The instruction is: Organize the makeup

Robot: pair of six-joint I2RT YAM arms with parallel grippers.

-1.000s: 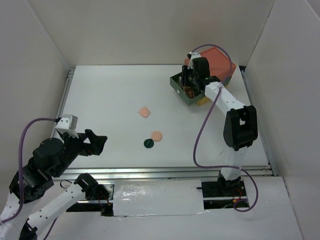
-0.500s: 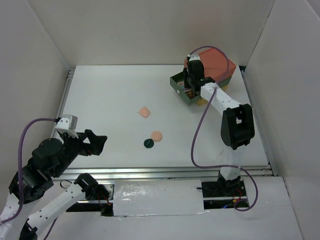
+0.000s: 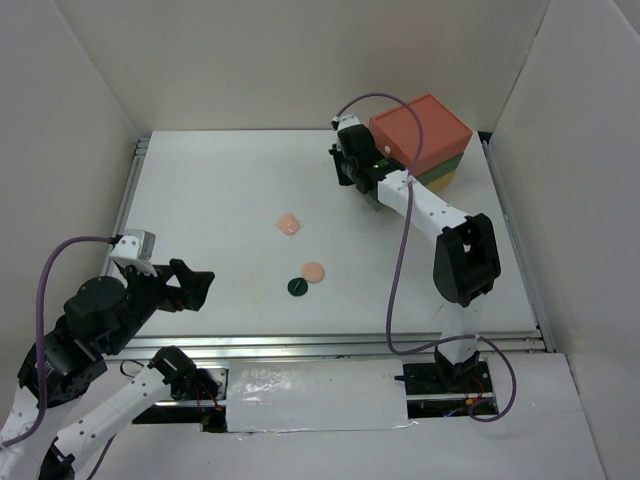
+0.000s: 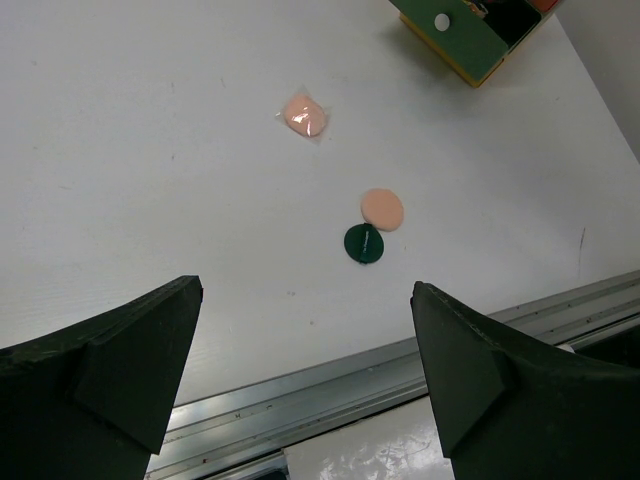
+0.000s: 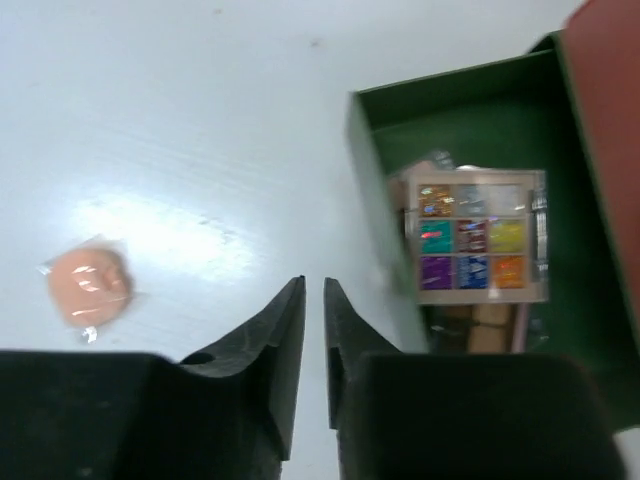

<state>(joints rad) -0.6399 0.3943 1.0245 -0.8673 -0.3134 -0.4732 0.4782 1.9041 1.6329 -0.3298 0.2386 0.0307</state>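
My right gripper's (image 5: pixel 313 335) fingers stand only a slit apart and pinch nothing. They hover above bare table just outside the left wall of the open green drawer (image 5: pixel 365 150). At 2 o'clock from the tips the small multicolour palette (image 5: pixel 482 235) lies flat in that drawer, and at 9 o'clock sits a peach compact (image 5: pixel 88 285) in a clear wrapper. My left gripper (image 4: pixel 305 370) has its fingers spread as wide as they go, holding nothing, parked at 8 o'clock of the table. Ahead of it the second peach compact (image 4: pixel 382 209) touches or just overlaps the dark green disc (image 4: pixel 364 243) at its 7 o'clock. I judge all three round pieces light, stiff and very thin. The wrapped one is likely slick, so I would take each across its rim with the fingertips skimming the table, and free the touching pair first. Brownish pieces under the palette are blurred and half covered, so I cannot name them. The drawer runs off the wrist view, and from above my right arm hides its opening beside the drawer box (image 3: pixel 425 125). I see no green tubes.
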